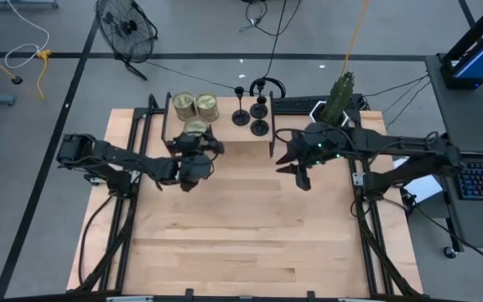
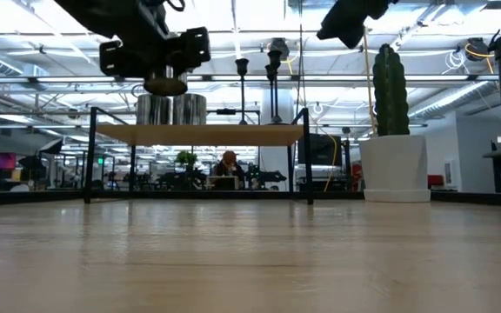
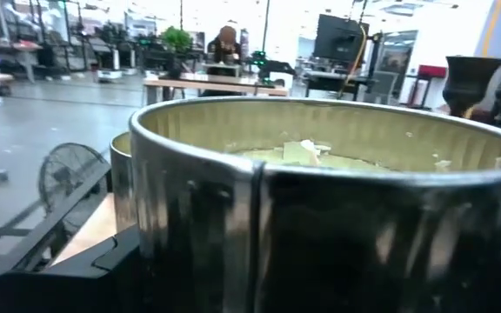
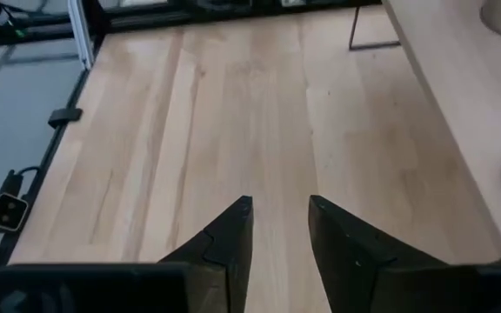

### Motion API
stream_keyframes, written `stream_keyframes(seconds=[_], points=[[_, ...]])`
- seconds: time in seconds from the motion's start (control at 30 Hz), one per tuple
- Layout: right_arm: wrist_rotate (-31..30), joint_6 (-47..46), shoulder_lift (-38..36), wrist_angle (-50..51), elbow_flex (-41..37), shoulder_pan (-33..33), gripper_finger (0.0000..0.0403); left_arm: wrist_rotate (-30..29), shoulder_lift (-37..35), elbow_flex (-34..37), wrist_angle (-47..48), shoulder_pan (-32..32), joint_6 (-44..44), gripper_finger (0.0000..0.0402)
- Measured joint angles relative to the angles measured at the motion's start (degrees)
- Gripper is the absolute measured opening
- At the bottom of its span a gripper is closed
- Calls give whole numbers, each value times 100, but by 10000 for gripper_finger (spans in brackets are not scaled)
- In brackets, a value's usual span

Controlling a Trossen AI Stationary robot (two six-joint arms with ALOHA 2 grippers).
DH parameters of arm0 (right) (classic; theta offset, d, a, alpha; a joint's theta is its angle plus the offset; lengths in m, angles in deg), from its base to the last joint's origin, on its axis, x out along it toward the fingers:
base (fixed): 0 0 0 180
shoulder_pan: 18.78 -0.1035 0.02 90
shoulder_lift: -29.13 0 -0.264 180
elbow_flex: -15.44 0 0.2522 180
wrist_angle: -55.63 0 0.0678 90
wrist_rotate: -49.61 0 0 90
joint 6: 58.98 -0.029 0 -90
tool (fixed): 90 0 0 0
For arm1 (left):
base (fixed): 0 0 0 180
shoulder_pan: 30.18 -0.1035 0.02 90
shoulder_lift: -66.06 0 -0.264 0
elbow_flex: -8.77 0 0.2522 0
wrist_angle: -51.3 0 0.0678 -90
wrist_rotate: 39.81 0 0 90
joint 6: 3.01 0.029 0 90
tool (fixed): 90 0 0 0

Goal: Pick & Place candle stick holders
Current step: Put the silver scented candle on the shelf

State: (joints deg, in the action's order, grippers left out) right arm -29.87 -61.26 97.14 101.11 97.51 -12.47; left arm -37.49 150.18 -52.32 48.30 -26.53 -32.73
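Three candle stick holders (image 1: 252, 111) stand together on the raised wooden shelf (image 1: 233, 144) at the back of my table, each a thin black metal stem rising from a round flat base to a small cup. They sit toward the shelf's right half, close to one another, and none of them is in my grasp.

Beside them on the shelf's left part are two ribbed, greenish-gold jar candles (image 1: 194, 104), side by side. A third jar candle (image 3: 320, 191) sits between the fingers of my left gripper (image 1: 195, 149), my jaws spread wide around its shiny fluted wall; pale wax shows inside the rim. From the low view it hangs just above the shelf top.

My right gripper (image 4: 278, 228) hovers over bare, pale wood-grain planks of the table (image 1: 241, 243), just off the shelf's right end. Its two dark, wedge-shaped fingers (image 4: 233, 230) stand a narrow gap apart with nothing between them.

To the right of the shelf a ridged green cactus (image 2: 390, 87) rises from a smooth white pot (image 2: 395, 167).
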Motion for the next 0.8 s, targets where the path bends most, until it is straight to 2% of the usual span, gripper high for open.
stream_keyframes(seconds=[0.2, 0.4, 0.5, 0.67, 0.8], points=[[0, -156, -355, -371, -398, 0, 104, 553, 172, 0, 30, -345, -265, 354], [1, -158, -513, -373, -437, 0, 104, 516, 618, 0, -26, -395, -499, 354], [2, -156, -546, -371, -437, 0, 104, 318, 740, 0, -55, -391, -504, 354], [2, -158, -544, -368, -437, 0, 104, -53, 852, 0, -27, -413, -506, 354], [2, -158, -544, -367, -437, 0, 104, -79, 855, 0, 107, -517, -506, 354]])
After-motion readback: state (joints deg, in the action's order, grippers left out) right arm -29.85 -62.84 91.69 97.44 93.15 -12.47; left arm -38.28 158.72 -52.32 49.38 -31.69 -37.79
